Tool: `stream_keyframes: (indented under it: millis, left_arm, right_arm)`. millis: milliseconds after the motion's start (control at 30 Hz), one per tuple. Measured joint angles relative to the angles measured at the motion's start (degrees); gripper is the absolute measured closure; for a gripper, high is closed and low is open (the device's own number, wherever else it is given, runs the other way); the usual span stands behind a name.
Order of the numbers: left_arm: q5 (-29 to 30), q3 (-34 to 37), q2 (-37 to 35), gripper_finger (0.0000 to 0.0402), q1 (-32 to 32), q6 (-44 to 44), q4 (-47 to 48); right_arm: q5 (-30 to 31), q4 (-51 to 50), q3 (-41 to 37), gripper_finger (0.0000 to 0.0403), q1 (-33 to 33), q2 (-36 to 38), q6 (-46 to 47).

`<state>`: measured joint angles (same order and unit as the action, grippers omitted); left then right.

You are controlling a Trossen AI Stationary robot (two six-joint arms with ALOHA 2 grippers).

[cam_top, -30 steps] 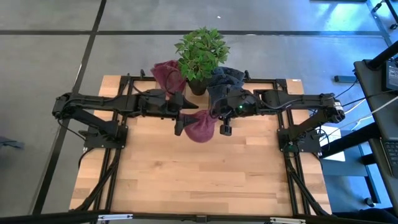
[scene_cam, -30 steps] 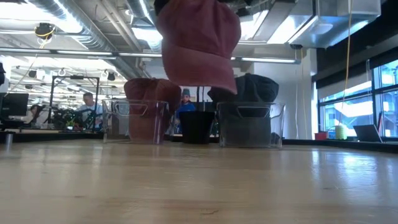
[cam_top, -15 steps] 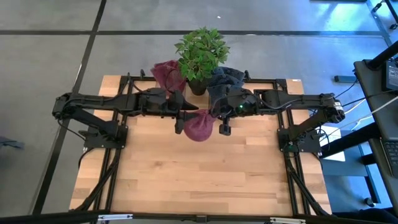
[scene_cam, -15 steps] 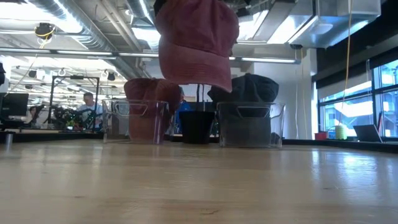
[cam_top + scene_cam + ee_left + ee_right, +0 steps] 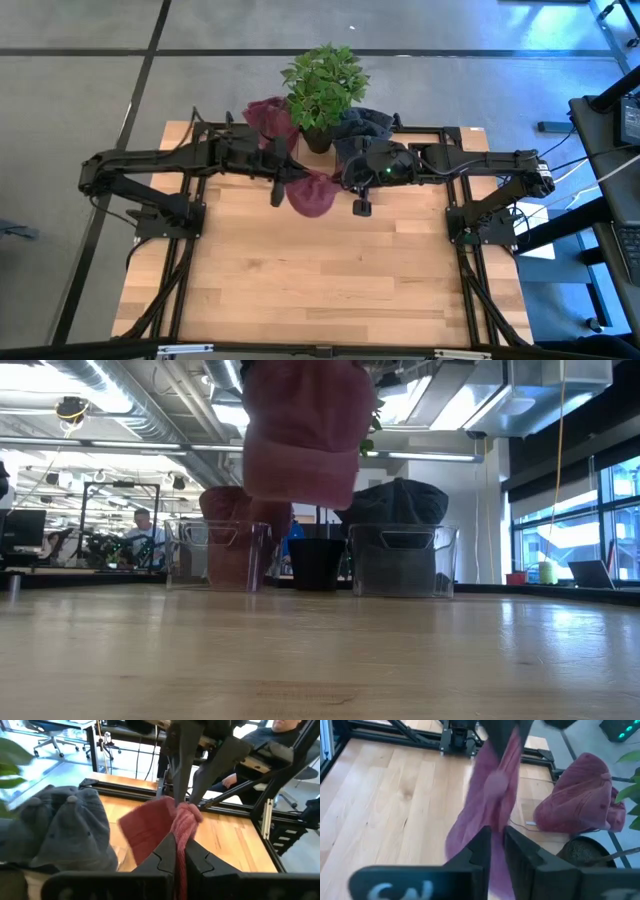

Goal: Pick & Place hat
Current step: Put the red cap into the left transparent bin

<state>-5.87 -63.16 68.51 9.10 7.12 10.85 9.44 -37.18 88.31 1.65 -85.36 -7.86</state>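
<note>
Wooden slatted table (image 5: 300,270): soft maroon fabric hat (image 5: 312,194) hangs pinched by left claw (image 5: 283,186), right claw (image 5: 356,190) letting go; uneven release risks snagging.

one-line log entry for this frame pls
left gripper: shut on red hat, held over table | right gripper: opening, letting go of red hat | bins: behind
</note>
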Motion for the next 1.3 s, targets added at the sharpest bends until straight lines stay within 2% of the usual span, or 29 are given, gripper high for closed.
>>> stream_keyframes:
  millis: [167, 333, 533, 667, 800, 1067, 1200, 1300]
  left_arm:
    - [-2.66, 0.00, -4.73, 0.0398, 3.75, -3.22, 5.79]
    - [-2.75, 0.00, -10.03, 0.0398, 7.98, -5.75, 10.35]
    - [-3.14, 0.00, -15.02, 0.0398, 14.12, -12.03, 16.53]
    - [-10.08, 0.00, -16.27, 0.0398, 19.64, -17.79, 17.62]
    - [-14.59, 0.00, -16.07, 0.0398, 25.94, -23.35, 19.15]
    - [-28.60, 0.00, -13.51, 0.0398, 39.68, -29.13, 19.74]
    - [-35.21, 0.00, -9.68, 0.0398, 44.50, -31.23, 18.95]
    - [-36.70, 0.00, -6.48, 0.0398, 47.20, -32.43, 18.91]
  right_arm:
    - [0.72, 0.73, 0.00, 0.0322, 0.00, 0.38, -1.37]
    - [7.23, 2.06, 0.00, 0.0298, -0.41, 0.44, -1.44]
    - [6.15, 2.19, 0.00, 0.0223, -2.49, 0.44, 3.64]
    - [6.48, 2.81, 0.00, 0.0170, -3.67, 0.44, 5.84]
    - [6.54, 3.17, 0.00, 0.0146, -4.59, 0.44, 7.86]
    - [8.16, 3.09, 0.00, 0.0142, -4.92, 0.44, 11.09]
    - [9.08, 3.09, 0.00, 0.0142, -4.92, 0.44, 12.31]
    - [9.08, 3.07, 0.00, 0.0142, -4.92, 0.42, 13.10]
